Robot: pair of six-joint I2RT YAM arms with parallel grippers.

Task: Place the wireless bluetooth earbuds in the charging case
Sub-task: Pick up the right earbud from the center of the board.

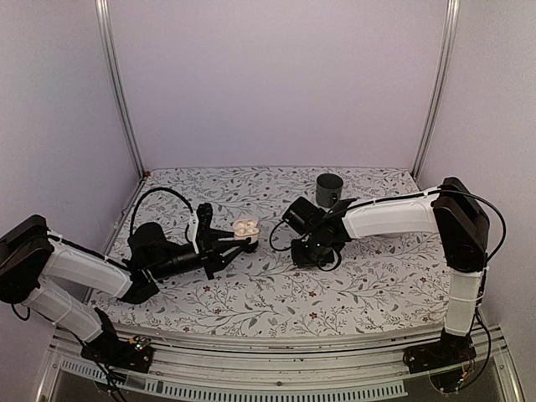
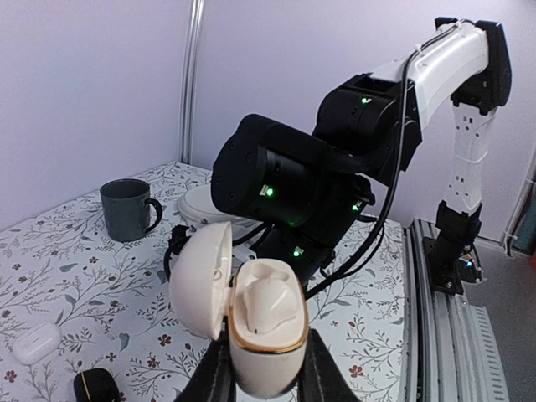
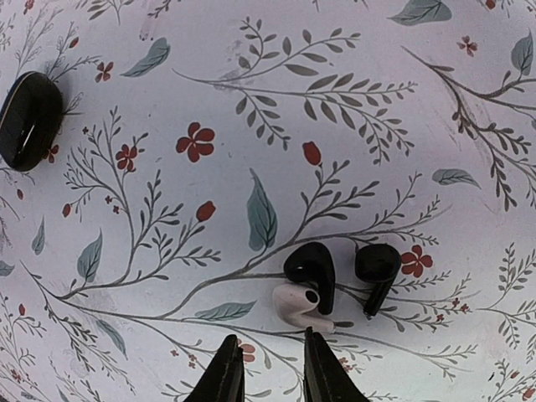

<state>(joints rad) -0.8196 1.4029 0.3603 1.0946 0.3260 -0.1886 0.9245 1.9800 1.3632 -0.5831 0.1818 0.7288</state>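
The left gripper is clamped on the base of the cream charging case, whose lid is hinged open. One cream earbud appears seated inside, though its well is partly hidden. The right gripper points down, jaws slightly parted and empty, just beside the loose earbuds on the floral table. These are two black earbuds and a white earbud touching one of them. Farther off lies a round black case. A dark mug stands at the back.

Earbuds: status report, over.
Left gripper shut on open charging case. Right gripper slightly open, empty, just short of earbuds on cloth. White earbud touches a black one; tight pick.
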